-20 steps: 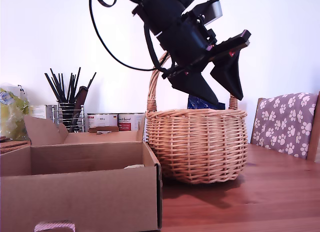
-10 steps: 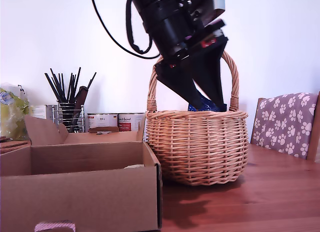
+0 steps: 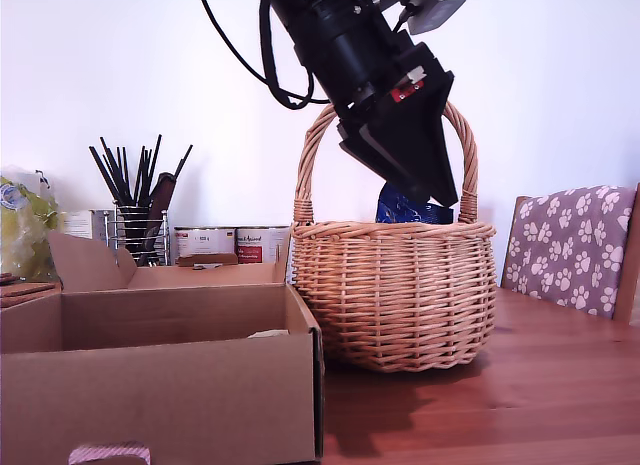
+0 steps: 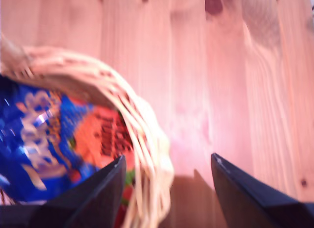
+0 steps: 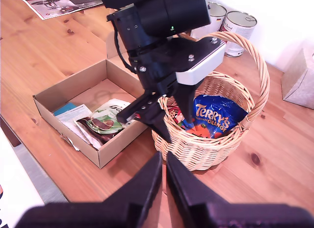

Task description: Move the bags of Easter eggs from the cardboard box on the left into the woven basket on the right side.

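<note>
Since a second ago our first claw (image 3: 440,190) has swung from splayed sideways above the handle to pointing down over the woven basket (image 3: 395,290), jaws spread and holding nothing; in its own view the two fingertips straddle the braided rim, one over the bags, one over bare bench (image 4: 196,66). Nearest in the exterior view, the cardboard box (image 3: 160,385) fills that view's left, just beside the basket, and only a pale scrap shows above its wall. From our second wrist view the white bag with green and brown print (image 5: 105,121) lies in the box on some papers, so we judge it the next to move; the red bag (image 4: 100,132) already sits in the basket against a blue one (image 5: 216,115). Our second claw (image 5: 164,181) hangs high above the bench edge, fingers pressed together, gripping nothing. To do this well, we should lift the first claw clear of the handle arch before crossing to the box. The first wrist view is blurred, and the lettering cannot be read there. Farther back stand cans (image 3: 232,243) and a utensil rack (image 3: 138,220).
</note>
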Tool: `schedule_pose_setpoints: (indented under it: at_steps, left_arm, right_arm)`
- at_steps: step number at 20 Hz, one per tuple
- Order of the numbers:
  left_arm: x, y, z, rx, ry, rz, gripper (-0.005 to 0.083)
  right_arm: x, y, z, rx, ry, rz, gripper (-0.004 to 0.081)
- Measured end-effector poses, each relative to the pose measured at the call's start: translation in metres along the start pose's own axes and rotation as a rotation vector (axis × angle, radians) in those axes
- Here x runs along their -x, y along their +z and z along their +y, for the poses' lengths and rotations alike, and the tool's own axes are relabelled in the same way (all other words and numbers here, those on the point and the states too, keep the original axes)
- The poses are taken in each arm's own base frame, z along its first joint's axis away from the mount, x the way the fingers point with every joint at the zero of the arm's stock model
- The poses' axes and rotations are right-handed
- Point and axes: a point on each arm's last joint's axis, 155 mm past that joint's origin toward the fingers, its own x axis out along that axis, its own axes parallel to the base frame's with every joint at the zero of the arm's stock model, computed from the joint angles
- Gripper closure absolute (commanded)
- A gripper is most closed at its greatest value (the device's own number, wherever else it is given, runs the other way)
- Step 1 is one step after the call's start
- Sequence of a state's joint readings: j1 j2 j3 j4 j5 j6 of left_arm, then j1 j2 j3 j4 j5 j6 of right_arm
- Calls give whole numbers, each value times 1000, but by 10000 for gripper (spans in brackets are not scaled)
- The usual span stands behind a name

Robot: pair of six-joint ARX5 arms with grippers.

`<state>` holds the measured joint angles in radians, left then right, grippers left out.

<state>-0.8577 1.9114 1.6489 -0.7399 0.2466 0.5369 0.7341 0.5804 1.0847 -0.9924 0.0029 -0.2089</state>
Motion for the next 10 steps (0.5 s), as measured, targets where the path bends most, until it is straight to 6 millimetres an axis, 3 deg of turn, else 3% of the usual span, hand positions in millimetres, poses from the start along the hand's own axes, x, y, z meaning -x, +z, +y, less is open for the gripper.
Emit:
schedule_pose_setpoints:
  at_steps: [5, 10]
  left_arm:
    - [-7, -3, -2, 2, -13, 10, 256]
    - [-40, -25, -3, 20, -42, 78, 256]
  right_arm:
    - [0, -1, 0, 0, 1, 5, 783]
    - [0, -5, 1, 0, 4, 19, 783]
